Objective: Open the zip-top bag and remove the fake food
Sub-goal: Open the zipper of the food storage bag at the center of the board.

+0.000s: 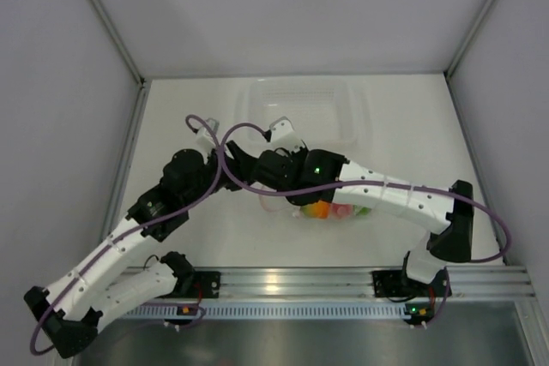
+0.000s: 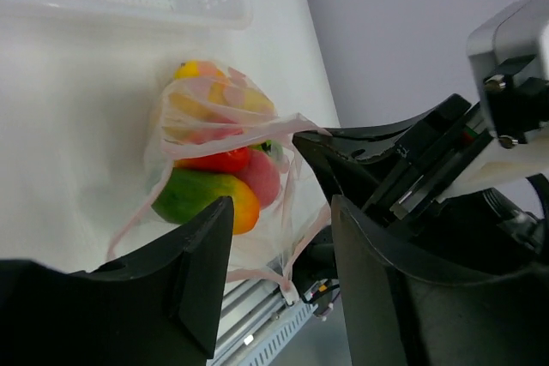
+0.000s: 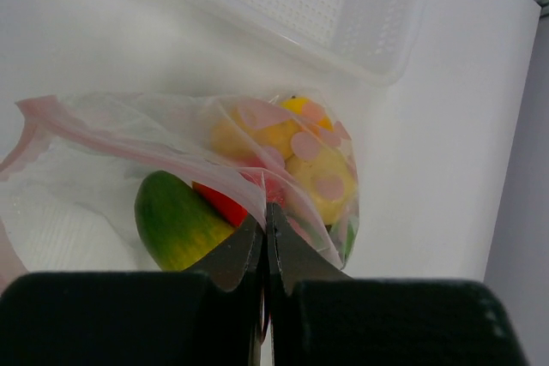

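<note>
The right pincer (image 3: 266, 242), bottom centre, is clamped together on the film of the zip-top bag (image 3: 103, 152). The bag fills mid-frame just above it, fake food (image 3: 292, 156) inside. The left pincer (image 2: 281, 212) stands apart at lower frame, the bag's pink edge hanging in its gap.

White tabletop (image 1: 429, 126) fills the middle, softly and evenly lit. Pale grey back wall (image 1: 292, 6) across the top, slanting metal posts (image 1: 103, 15) in both upper corners, and a shiny aluminium rail (image 1: 292, 282) runs along the bottom.
</note>
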You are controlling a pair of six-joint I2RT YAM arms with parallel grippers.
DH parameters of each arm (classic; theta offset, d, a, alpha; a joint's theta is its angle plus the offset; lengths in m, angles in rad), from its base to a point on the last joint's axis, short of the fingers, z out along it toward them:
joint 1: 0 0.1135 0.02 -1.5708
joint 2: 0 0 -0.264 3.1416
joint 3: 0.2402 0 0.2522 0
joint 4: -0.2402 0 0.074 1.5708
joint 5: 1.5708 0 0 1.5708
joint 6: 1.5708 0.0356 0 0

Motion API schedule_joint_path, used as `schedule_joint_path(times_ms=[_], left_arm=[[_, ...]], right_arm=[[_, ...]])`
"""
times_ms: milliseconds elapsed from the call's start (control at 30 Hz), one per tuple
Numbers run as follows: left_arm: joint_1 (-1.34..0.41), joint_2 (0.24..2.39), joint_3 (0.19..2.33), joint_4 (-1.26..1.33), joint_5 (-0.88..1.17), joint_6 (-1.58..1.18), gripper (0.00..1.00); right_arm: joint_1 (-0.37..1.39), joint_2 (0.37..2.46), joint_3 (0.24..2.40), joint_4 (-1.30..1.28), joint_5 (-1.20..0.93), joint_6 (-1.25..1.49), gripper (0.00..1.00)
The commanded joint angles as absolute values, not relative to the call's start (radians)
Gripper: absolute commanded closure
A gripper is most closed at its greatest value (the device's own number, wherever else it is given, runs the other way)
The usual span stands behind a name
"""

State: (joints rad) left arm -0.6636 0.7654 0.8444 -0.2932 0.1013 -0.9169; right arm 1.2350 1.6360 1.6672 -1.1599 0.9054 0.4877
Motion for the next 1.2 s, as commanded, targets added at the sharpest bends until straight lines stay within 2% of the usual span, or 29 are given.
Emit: schedule_joint_path(times_ms=[0, 33, 133, 267, 467, 600, 700, 867, 1000, 1167], left_arm=[[-0.796, 0.845, 0.887, -0.224, 0.011, -0.969, 0.45], [-0.877, 0.857, 0.893, -0.224, -0.086, -0.971, 0.45], [-0.974, 0.871, 0.888, -0.219, -0.202, -1.021, 0.47], [-1.041, 0.85, 0.815, -0.169, -0.31, -1.132, 0.48], [-1.077, 0.954, 0.847, -0.115, -0.285, -1.146, 0.44], [-1.085, 0.92, 0.841, -0.118, -0.346, -1.163, 0.44], [-1.085, 0.916, 0.857, -0.133, -0.356, -1.134, 0.45], [-1.085, 0.963, 0.948, -0.304, -0.351, -1.054, 0.4], [-1.085, 0.979, 0.943, -0.354, -0.356, -1.005, 0.39], [-1.085, 1.078, 0.997, -0.42, -0.373, -0.908, 0.45]], right_arm=[[1.238, 1.586, 1.661, -1.065, 0.916, 0.521, 1.0], [1.236, 1.58, 1.66, -1.059, 0.919, 0.528, 1.0], [1.238, 1.542, 1.652, -1.023, 0.925, 0.538, 1.0], [1.236, 1.494, 1.641, -0.999, 0.934, 0.54, 1.0], [1.236, 1.41, 1.595, -0.832, 0.784, 0.486, 1.0], [1.238, 1.382, 1.615, -0.781, 0.744, 0.492, 1.0], [1.242, 1.385, 1.644, -0.791, 0.756, 0.508, 1.0], [1.249, 1.41, 1.652, -0.827, 0.819, 0.548, 1.0], [1.247, 1.355, 1.536, -0.729, 0.899, 0.584, 1.0], [1.247, 1.261, 1.396, -0.655, 0.934, 0.598, 1.0]])
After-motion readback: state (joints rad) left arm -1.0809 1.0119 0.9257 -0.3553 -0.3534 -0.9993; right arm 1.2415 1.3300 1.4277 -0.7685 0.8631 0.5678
